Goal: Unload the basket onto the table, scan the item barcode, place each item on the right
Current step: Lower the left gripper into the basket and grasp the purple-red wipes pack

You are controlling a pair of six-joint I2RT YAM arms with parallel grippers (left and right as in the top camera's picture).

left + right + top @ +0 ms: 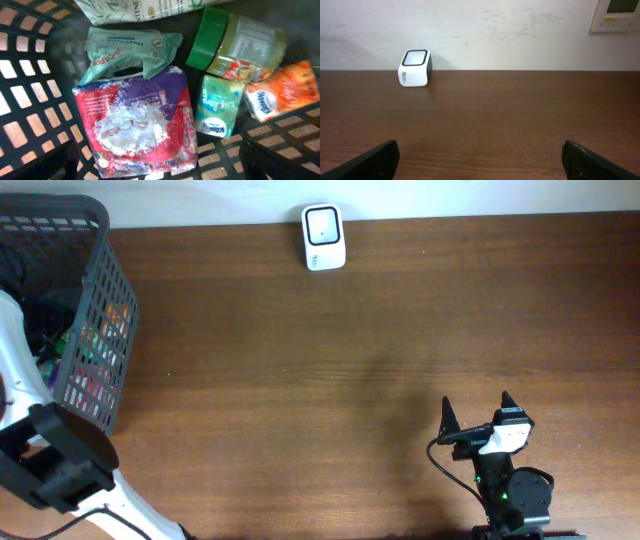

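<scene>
Several packed items crammed in the basket, purple wipes pack centred below. Hovers over it with left gripper spread wide, empty; right gripper equally wide, empty. Could pinch only crinkled film and slip, or drag the green pouch along. Scanner well apart, at far edge of brown wooden table; pale wall behind.

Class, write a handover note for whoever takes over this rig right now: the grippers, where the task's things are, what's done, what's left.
Left gripper: open, empty, inside the basket, above a purple wipes pack.
Right gripper: open, empty, hovering over the near right of the table.
Scanner: stands at the table's far edge.
Done: nothing picked or scanned.
Left: grasp an item, then present its barcode to the scanner.
</scene>
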